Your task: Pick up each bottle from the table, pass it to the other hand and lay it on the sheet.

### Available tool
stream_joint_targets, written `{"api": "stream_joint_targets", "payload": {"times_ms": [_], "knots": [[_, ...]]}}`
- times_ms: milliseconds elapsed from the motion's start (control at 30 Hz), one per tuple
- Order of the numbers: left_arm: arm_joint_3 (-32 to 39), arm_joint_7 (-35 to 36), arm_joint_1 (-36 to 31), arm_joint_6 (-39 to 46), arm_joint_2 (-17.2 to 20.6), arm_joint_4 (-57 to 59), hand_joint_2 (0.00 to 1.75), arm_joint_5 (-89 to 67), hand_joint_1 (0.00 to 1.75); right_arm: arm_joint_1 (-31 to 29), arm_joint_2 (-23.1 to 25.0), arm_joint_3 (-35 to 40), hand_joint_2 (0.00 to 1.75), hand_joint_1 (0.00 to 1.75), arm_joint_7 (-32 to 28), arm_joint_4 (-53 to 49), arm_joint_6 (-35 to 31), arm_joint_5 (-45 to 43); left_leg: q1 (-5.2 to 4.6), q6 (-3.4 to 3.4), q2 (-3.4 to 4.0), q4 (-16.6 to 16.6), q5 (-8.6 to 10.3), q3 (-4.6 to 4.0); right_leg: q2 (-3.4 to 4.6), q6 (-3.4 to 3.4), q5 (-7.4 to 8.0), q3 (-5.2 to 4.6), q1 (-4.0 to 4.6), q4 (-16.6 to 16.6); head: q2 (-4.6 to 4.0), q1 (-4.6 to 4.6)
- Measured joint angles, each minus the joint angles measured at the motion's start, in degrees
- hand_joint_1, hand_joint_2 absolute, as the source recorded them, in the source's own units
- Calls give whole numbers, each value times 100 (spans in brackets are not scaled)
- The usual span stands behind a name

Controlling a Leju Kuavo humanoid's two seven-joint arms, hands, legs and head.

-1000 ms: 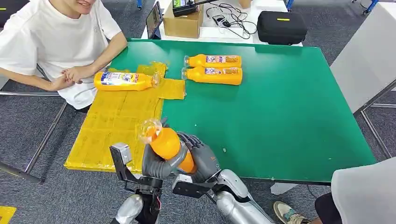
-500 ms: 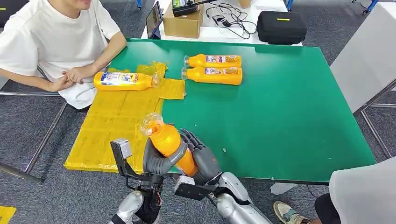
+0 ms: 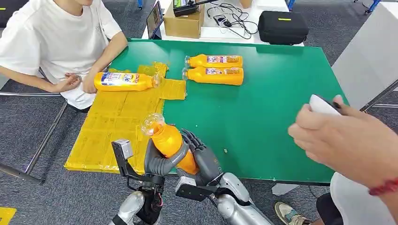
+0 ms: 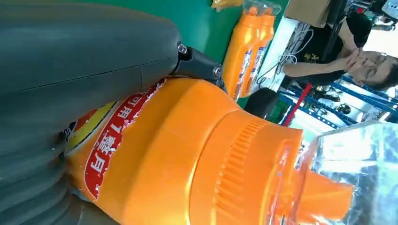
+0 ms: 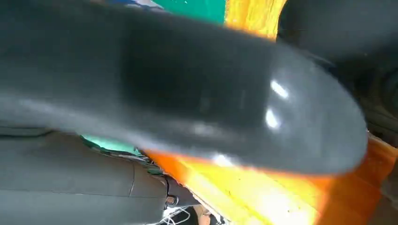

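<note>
**One bottle laid, one in the hand-over, two waiting**

I am holding the orange bottle (image 3: 170,142) between both my hands at the near edge of the desk (image 3: 281,122), at about 6 o'clock, its clear-capped neck tilting up toward 11 o'clock. My left hand (image 3: 157,161) is wrapping it from the left, fingers (image 3: 174,158) curling around the body; my right hand (image 3: 202,157) is cupping it from the right, its fingers spread open. In my left wrist view the red-labelled body is pressing right against my thumb.

I am judging this as the middle of the pass: only my left hand is gripping and it is not letting go yet.

One bottle (image 3: 124,80) is already lying on the yellow sheet (image 3: 112,126) at 10 o'clock. Two more bottles (image 3: 215,69) are lying side by side, touching, on the bare green at 12 o'clock, not yet picked up.

A person's hand (image 3: 347,143) is holding a small white object at 3 o'clock.
</note>
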Motion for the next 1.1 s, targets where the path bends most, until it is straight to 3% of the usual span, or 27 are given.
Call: {"api": "stream_joint_targets", "payload": {"times_ms": [433, 600, 700, 767, 833, 900, 1000, 1100], "knots": [[20, -11, -4, 105, -2, 37, 175, 122, 175, 4, 42, -7, 0, 0, -171, 0, -230, -173, 0, 0, 0, 0, 0, 0, 0, 0, 0, 0, 0, 1, 0, 0], [24, -95, -159, 1725, -7, 245, 175, -1560, 175, 174, 109, -48, 0, 0, -469, 0, -723, -463, 0, 0, -4, 0, 0, 0, -2, 0, -1, -2, 0, -1, 0, -2], [289, 431, -829, 2658, 48, 1399, 175, -4238, 175, 292, 175, -184, 0, 0, -805, 4, -713, -778, 1, -2, -14, 0, 12, 0, -9, -2, 0, -5, 2, 0, 0, 4], [608, 279, -1554, 2706, 99, 2664, 175, -6491, 175, 323, 219, -280, 0, 0, -1069, 0, -708, -813, 3, -9, -9, 0, 19, 0, -7, -17, 15, -2, 3, 2, 0, 2], [837, 168, -2054, 2706, 129, 3466, 175, -7698, 175, 412, 225, -387, 0, 0, -1093, 0, -699, -846, 3, -10, -5, 0, 25, 1, -7, -16, 19, 0, 4, 5, 0, 0], [947, 146, -2362, 2708, 149, 4115, 175, -7949, 175, 419, 254, -409, 0, 0, -1121, 0, -695, -839, 2, -12, 13, 0, 26, 0, -1, -31, 31, -9, 4, 6, 0, -7], [1029, 179, -2579, 2726, 120, 4752, 175, -6886, 175, 421, 286, -457, 0, 0, -1128, 0, -693, -837, 2, -12, 18, 1, 26, 0, 7, -31, 30, -13, 4, 4, 0, -4], [1069, 208, -2743, 2708, 83, 5118, 175, -6761, 175, 431, 286, -485, 0, 0, -1123, 0, -686, -833, 2, -12, -1, 1, 26, -3, -1, -29, 27, -9, 4, 5, 0, -7]]}}
